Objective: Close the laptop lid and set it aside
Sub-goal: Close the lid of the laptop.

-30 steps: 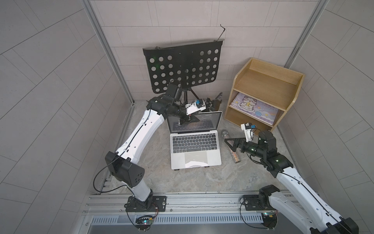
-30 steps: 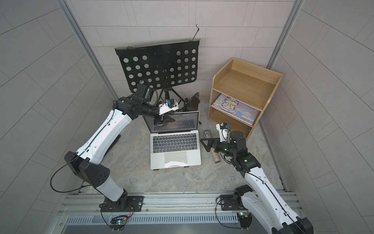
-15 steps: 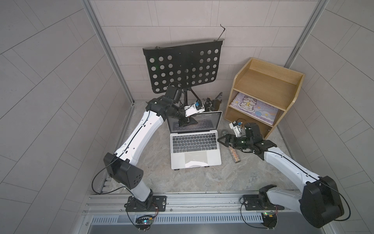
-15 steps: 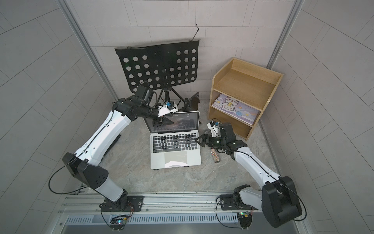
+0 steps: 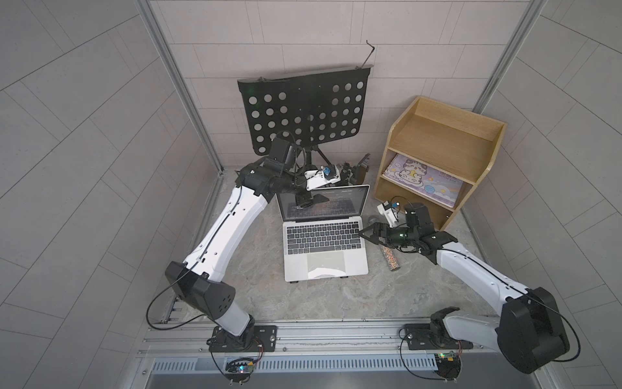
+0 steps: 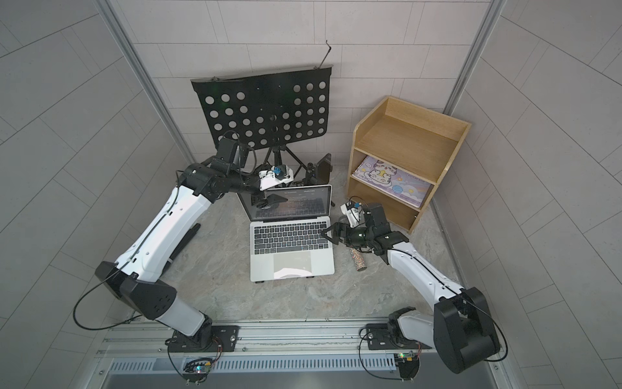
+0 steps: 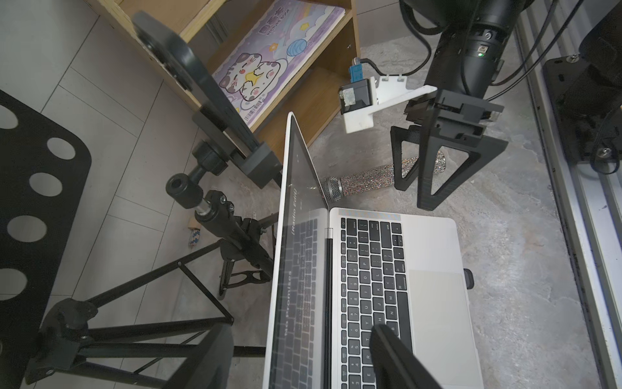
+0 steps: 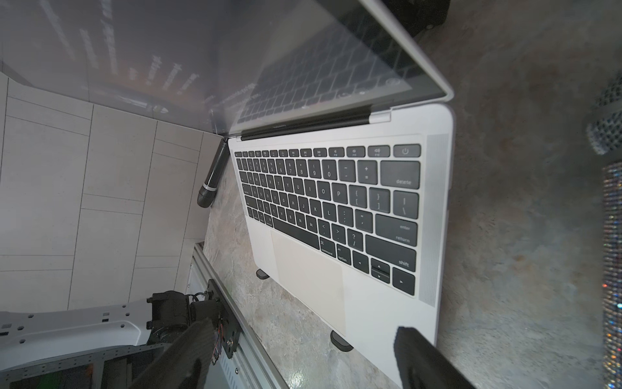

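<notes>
Lid-closing is the step in hand, we judge: the laptop (image 5: 323, 259) sits open, and its laptop lid (image 5: 336, 205) seems to stand between the parted jaws of the left gripper (image 5: 304, 202). We should push the lid's top edge down slowly, while the right gripper (image 5: 366, 236), jaws apart just beside the laptop, steadies it.

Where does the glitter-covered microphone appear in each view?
Top view: the glitter microphone lies just right of the laptop, partly hidden by the right gripper.
Top view: same spot, right of the laptop.
Left wrist: it lies beyond the laptop lid, behind the right gripper's open fingers.
Right wrist: cut off at the frame edge, past the laptop's return-key side.
Shared landmark: the laptop.
</notes>
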Robot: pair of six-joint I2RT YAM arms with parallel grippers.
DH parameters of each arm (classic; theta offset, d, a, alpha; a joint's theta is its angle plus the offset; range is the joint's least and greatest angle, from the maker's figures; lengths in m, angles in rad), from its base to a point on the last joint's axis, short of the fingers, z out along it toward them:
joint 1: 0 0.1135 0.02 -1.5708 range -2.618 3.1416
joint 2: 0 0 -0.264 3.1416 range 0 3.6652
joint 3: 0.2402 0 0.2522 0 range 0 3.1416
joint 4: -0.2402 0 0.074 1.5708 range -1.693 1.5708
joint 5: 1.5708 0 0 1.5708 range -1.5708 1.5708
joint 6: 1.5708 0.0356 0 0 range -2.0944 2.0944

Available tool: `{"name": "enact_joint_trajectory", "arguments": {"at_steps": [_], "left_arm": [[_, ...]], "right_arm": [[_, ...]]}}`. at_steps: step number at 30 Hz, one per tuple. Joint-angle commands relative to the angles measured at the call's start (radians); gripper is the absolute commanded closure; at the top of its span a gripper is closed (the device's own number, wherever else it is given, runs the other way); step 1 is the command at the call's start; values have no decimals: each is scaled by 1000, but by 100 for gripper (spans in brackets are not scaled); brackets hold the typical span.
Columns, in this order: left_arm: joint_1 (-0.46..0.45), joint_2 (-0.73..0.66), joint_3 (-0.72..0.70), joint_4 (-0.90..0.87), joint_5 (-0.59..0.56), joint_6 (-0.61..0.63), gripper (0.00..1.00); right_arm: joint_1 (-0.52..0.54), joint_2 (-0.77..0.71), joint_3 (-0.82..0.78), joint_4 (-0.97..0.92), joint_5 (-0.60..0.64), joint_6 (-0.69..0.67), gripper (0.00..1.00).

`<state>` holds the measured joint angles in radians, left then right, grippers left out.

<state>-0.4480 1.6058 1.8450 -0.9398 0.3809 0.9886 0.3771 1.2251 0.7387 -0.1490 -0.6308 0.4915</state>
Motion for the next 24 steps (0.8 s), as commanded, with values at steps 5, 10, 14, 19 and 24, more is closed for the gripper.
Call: {"name": "enact_joint_trajectory", "arguments": {"at_steps": [5, 10, 14, 19, 24], "left_arm": [[-37, 59, 14, -2, -40, 30, 30], [-41, 50, -10, -13, -41, 30, 30], [-40, 39, -26, -19, -40, 29, 31], [-41, 40, -39, -18, -52, 36, 31], [-45, 55, -44, -19, -73, 33, 34]], "right_arm": [[7, 12, -25, 6, -7, 25, 13], [5, 63, -14, 14, -10, 69, 13], [1, 127, -1, 52, -65, 96, 13], [-11, 192, 8, 86, -86, 95, 13], [-20, 234, 17, 103, -108, 93, 14]]}}
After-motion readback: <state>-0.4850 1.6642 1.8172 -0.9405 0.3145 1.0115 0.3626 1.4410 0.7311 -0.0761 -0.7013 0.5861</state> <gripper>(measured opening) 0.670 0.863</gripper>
